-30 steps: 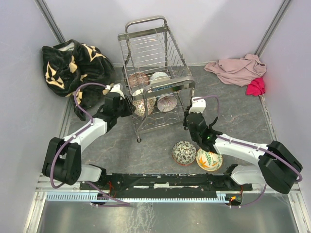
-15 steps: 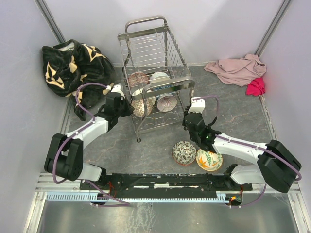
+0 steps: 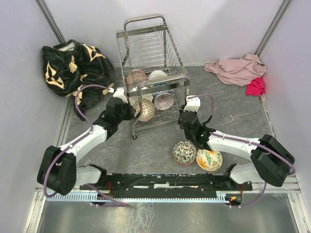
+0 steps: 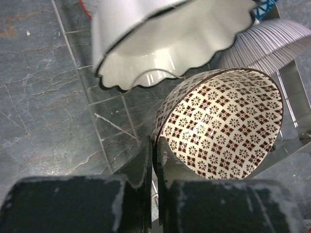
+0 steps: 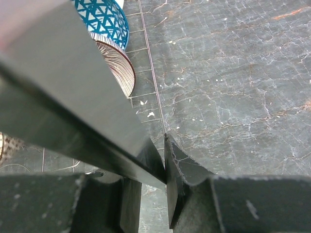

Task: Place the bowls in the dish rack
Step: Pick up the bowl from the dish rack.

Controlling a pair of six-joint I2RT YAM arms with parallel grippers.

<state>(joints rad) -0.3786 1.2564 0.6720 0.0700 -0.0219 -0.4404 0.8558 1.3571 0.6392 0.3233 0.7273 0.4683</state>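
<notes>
The chrome wire dish rack stands mid-table with several bowls in its lower tier. My left gripper is at the rack's left side, shut on the rim of a brown-and-white patterned bowl. In the left wrist view the jaws pinch that bowl's rim, below a white scalloped bowl. My right gripper is shut on a flat bar of the rack at its near right corner. Two more bowls, a green patterned one and a leaf-painted one, sit on the table near the right arm.
A black and tan blanket lies at the back left. A pink cloth and a red cloth lie at the back right. Grey walls close in both sides. A teal bowl and a ribbed bowl sit in the rack.
My left gripper has shut on the patterned bowl's rim. The rack and my right gripper have shifted a little to the left.
</notes>
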